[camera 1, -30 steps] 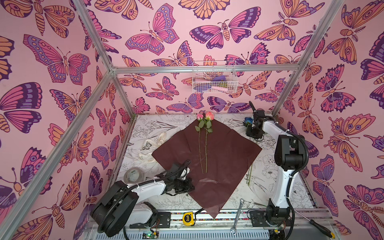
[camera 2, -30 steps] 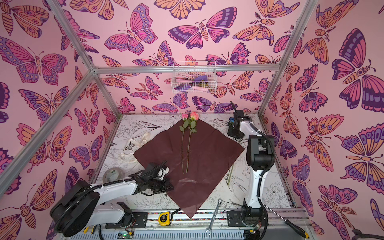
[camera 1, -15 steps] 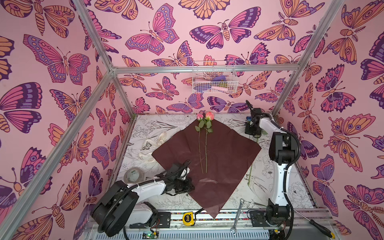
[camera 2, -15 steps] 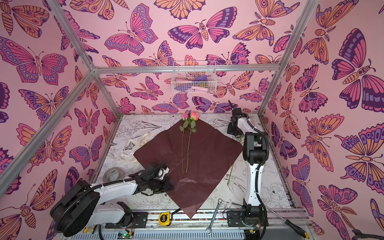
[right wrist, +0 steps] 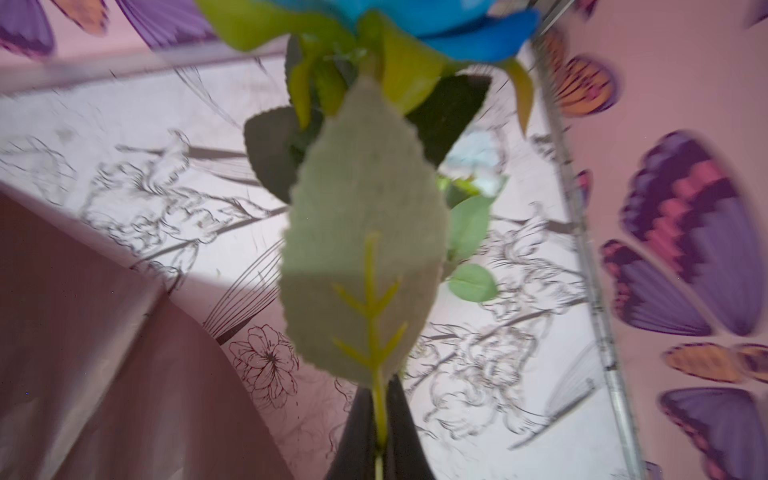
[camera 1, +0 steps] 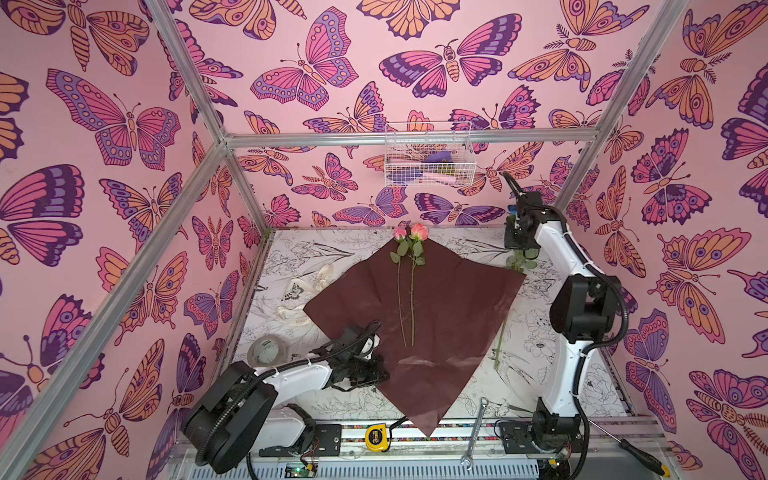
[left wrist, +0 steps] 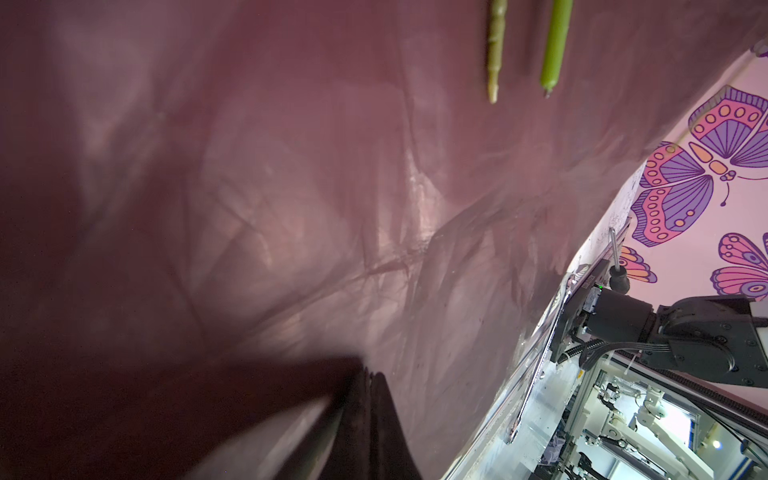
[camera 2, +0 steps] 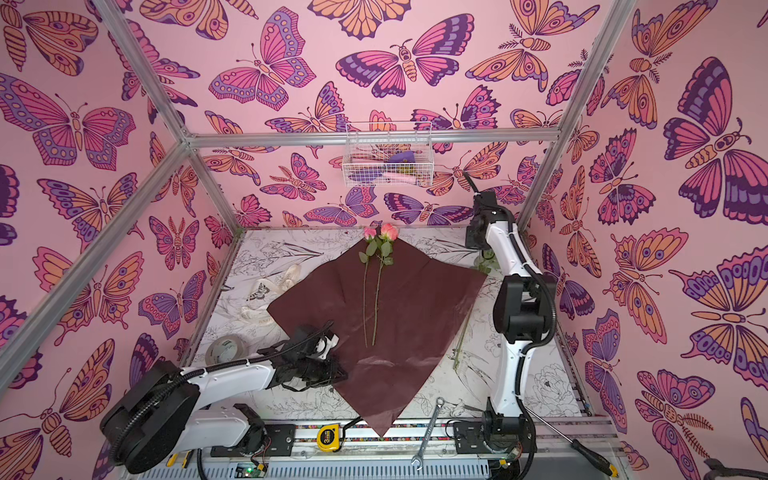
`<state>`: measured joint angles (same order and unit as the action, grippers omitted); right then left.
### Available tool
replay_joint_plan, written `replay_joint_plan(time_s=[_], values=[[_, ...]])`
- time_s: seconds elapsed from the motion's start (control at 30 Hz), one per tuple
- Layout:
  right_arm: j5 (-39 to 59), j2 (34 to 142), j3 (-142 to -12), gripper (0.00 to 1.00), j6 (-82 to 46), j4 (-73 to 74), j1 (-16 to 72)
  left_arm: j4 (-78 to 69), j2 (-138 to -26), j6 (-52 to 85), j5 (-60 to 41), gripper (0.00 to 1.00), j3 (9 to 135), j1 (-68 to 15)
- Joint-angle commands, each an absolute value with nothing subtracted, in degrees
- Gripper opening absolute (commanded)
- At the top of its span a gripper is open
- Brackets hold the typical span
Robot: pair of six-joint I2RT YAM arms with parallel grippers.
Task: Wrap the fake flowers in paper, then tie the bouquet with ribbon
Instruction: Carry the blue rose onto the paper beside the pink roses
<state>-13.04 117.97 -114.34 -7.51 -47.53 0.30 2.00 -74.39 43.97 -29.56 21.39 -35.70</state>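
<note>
The right gripper (right wrist: 379,432) had its jaws pinching the thin green stem of the blue rose (right wrist: 415,16) just below a large pale leaf (right wrist: 365,232), with the head standing out beyond the fingertips. The left gripper (left wrist: 370,380) had its jaws pressed together, low on the near left edge of the dark red wrapping paper (camera 1: 449,316). I could not tell whether a fold of paper was caught between them.

The pink rose (camera 1: 400,233) and the peach rose (camera 1: 419,231) lay side by side on the paper, heads at its far corner and stems running straight toward me. The right jaws were over the far right corner of the worktop (camera 1: 473,239), and from there the pair lay to the left and nearer. I judged the right arm was the one to carry the blue rose over and turn its stem parallel to theirs.

In both top views the right wrist hid its jaws, and only a speck of blue showed. The right wrist picture was blurred, and the held stem was cut off below the jaws. A white rose (right wrist: 478,158) on the worktop beneath was hard to make out.
</note>
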Motion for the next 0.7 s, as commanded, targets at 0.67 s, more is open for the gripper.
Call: replay_joint_plan(time_s=[0.67], values=[[2.97,94.14,-85.40,0.00,-20.99,-38.40,8.50,4.52,-74.97,42.98,-27.76,0.00,20.74,-35.84]])
